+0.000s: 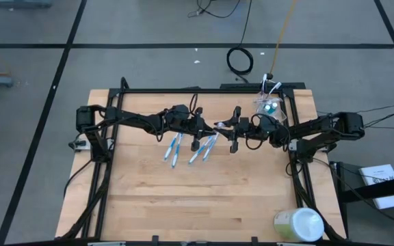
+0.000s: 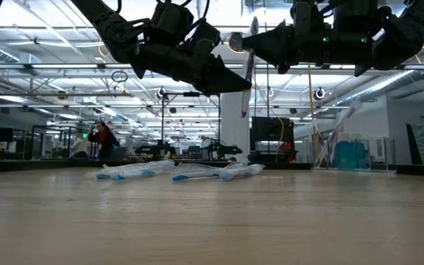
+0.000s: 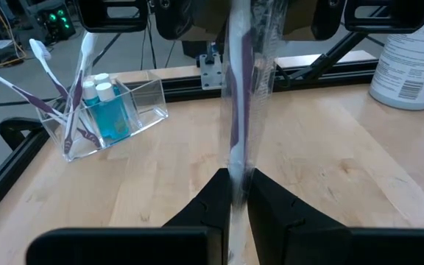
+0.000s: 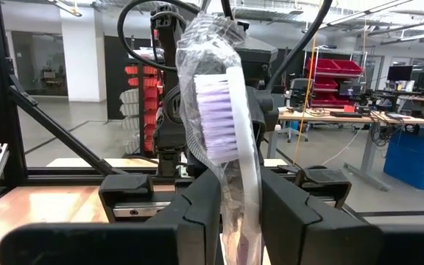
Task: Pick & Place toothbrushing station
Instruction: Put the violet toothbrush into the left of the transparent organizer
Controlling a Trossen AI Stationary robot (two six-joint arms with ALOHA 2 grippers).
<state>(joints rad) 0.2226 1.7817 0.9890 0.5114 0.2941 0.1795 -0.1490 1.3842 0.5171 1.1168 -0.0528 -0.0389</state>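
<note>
Over table centre, high view: left gripper [image 1: 207, 126] and right gripper [image 1: 230, 130] meet above four wrapped toothbrushes [image 1: 174, 148] left to place; clear cup [image 1: 269, 106] already stocked.
Low view: nothing new.
Left wrist: fingers clamp a wrapped purple toothbrush [image 3: 240, 96].
Right wrist: fingers are closing on its bristle end.

Both grippers meet above the table's middle, the left gripper [image 1: 207, 127] clamped on one wrapped toothbrush [image 3: 238, 88] and the right gripper closing on the same one, blocking the air there. Below them, bagged brushes [image 1: 175, 148] lie scattered on the wood. The cup [image 1: 268, 106] stands at the far right edge. A round container [image 1: 298, 225] occupies the near right corner. The near left of the table [image 1: 149, 205] lies open.
</note>
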